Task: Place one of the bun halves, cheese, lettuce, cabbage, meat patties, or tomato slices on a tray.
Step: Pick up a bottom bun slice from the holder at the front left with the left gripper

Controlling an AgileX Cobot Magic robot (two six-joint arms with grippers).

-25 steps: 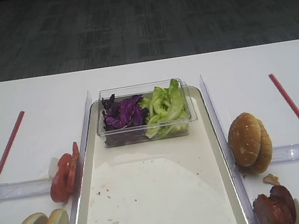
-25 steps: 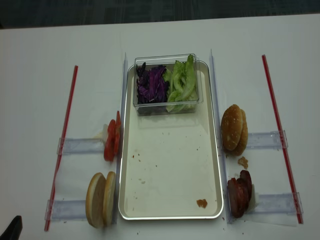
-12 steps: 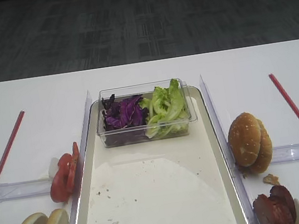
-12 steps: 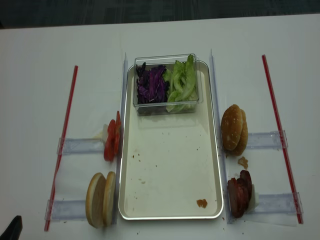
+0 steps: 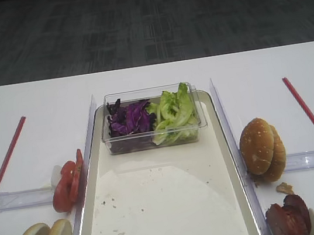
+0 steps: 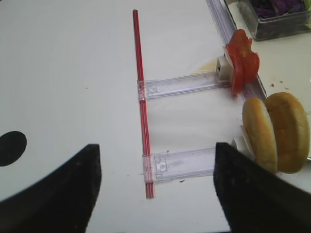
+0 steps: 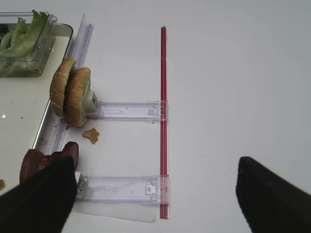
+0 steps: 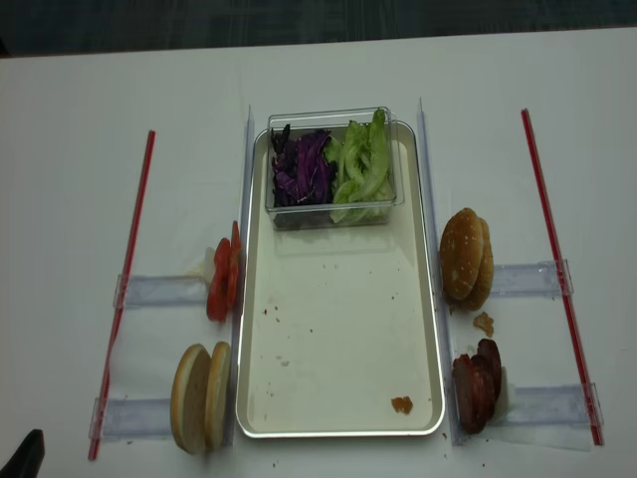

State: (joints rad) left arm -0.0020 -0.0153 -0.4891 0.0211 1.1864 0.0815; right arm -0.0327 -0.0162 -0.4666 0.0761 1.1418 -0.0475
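Observation:
The off-white tray [image 8: 338,378] [image 5: 159,211] lies mid-table with only crumbs on its bare part. Left of it stand two pale bun halves [image 8: 199,396] [image 6: 269,136] and red tomato slices [image 8: 223,279] [image 6: 242,60]. Dark meat patties [image 8: 476,386] [image 7: 43,158] stand to its right. Purple cabbage [image 8: 304,169] and green lettuce [image 8: 363,169] fill a clear box. No cheese is in view. My left gripper [image 6: 155,194] hovers open over the table left of the bun halves, holding nothing. My right gripper [image 7: 158,199] hangs open and empty right of the patties.
The clear box [image 8: 328,211] sits on the tray's far end. Golden speckled buns [image 8: 465,257] [image 7: 70,94] stand right of the tray. Red strips [image 8: 124,299] [image 8: 552,259] and clear plastic holders [image 6: 180,85] [image 7: 126,110] flank both sides.

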